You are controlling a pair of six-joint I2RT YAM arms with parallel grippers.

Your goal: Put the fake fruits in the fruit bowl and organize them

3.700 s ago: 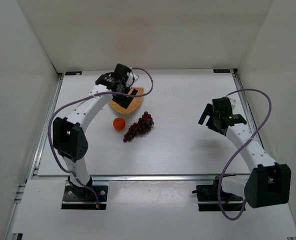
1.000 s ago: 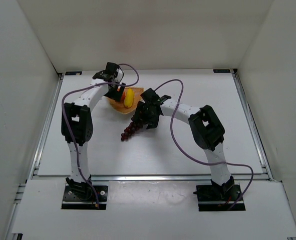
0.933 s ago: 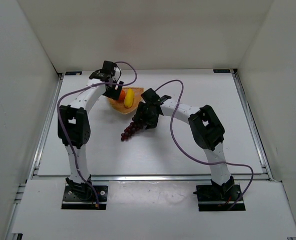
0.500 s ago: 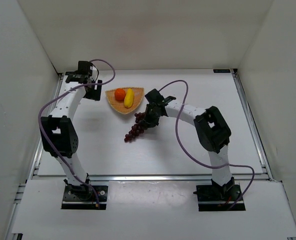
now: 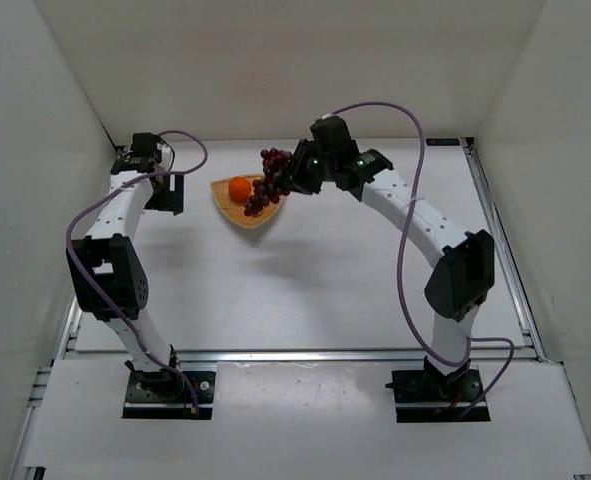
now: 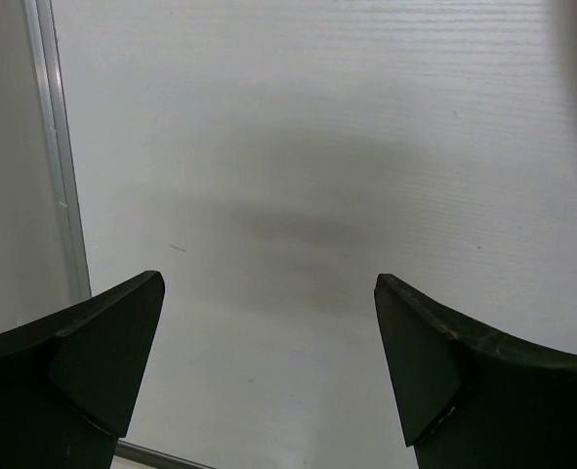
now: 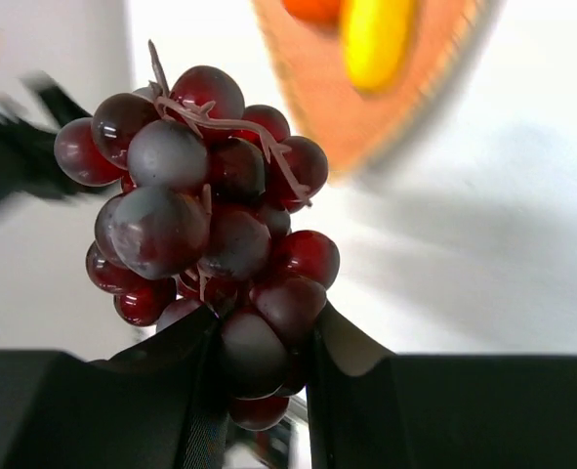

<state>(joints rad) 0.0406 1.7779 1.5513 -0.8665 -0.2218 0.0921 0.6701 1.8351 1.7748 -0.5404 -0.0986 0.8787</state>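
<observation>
The fruit bowl (image 5: 253,214) is a tan woven basket at the back centre of the table. The round orange (image 5: 239,187) lies in it, and the right wrist view shows the elongated yellow fruit (image 7: 376,39) beside the orange (image 7: 312,8) in the bowl (image 7: 312,107). My right gripper (image 5: 297,174) is shut on the dark red grapes (image 5: 272,182), which hang in the air over the bowl's right side. The right wrist view shows the grapes (image 7: 200,195) wedged between the right gripper (image 7: 264,327) fingers. My left gripper (image 5: 165,192) is open and holds nothing, left of the bowl, above bare table (image 6: 298,147).
White walls enclose the table on the left, back and right. A metal rail (image 6: 54,156) runs along the table's left edge, close to the left gripper. The purple cables of both arms arch above the table.
My right gripper has lifted the grapes off the table and carried them back over the bowl. My left arm has swung left, away from the bowl.
</observation>
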